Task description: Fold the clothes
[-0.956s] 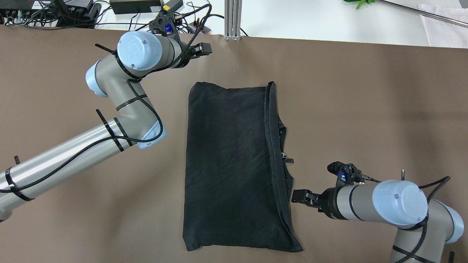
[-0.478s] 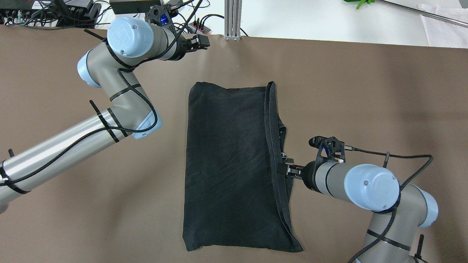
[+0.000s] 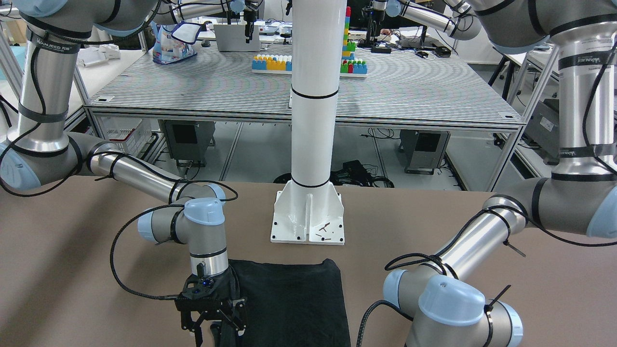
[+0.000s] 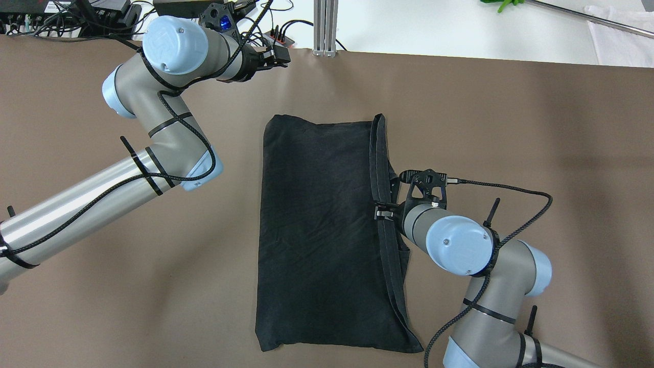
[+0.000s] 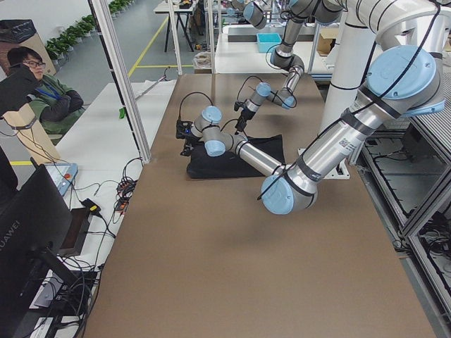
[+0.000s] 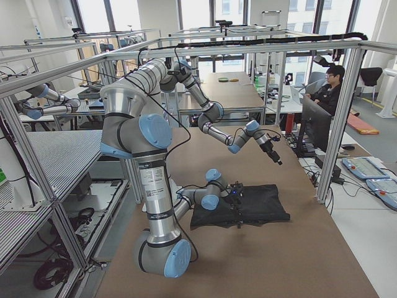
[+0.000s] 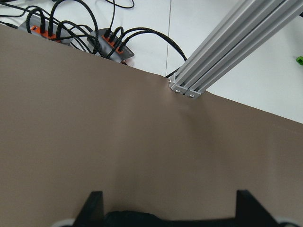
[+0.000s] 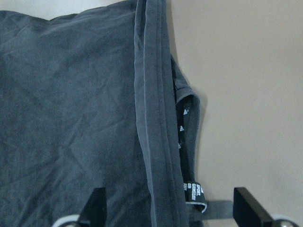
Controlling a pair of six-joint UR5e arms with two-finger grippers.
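Note:
The clothes are one black garment (image 4: pixel 322 230), folded into a long rectangle in the middle of the brown table, also seen in the front view (image 3: pixel 294 299). Its doubled hem runs down the right side (image 8: pixel 154 118), with the collar and a small white label (image 8: pixel 193 190) poking out beside it. My right gripper (image 4: pixel 381 212) hovers open over that hem at mid-length, fingers wide apart and holding nothing (image 8: pixel 170 205). My left gripper (image 4: pixel 278 53) is open and empty by the table's far edge, away from the garment (image 7: pixel 170 205).
An aluminium post (image 4: pixel 325 28) stands at the far edge beside the left gripper, with power strips and cables (image 7: pixel 109 45) behind it. The white pillar base (image 3: pixel 308 219) sits near the garment. A person sits beyond the table's end (image 5: pixel 39 84).
The right arm swung from beside the garment's lower right edge up and inward, so its gripper now sits over the hem. The left arm barely moved, staying near the far edge.

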